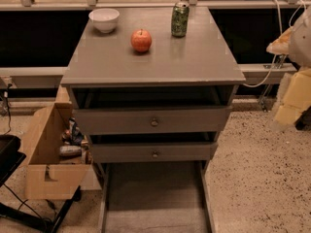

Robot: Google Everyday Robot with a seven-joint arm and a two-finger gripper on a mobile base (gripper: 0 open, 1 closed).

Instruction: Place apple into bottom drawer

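Red apple (141, 40) on the grey cabinet top (146, 64), between white bowl (104, 19) and green can (180, 19), bottom drawer (153, 193) pulled out below, gripper (293, 100) at right edge beside the cabinet, its grip impossible to tell.

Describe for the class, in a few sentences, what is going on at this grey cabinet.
Nothing is touching the apple yet. It sits on the cabinet top, between a white bowl and a green can. The bottom drawer stands pulled out below the two knobbed drawers, and the apple is not in it. The robot's gripper is at the right edge of the view, beside the cabinet and well away from the apple.
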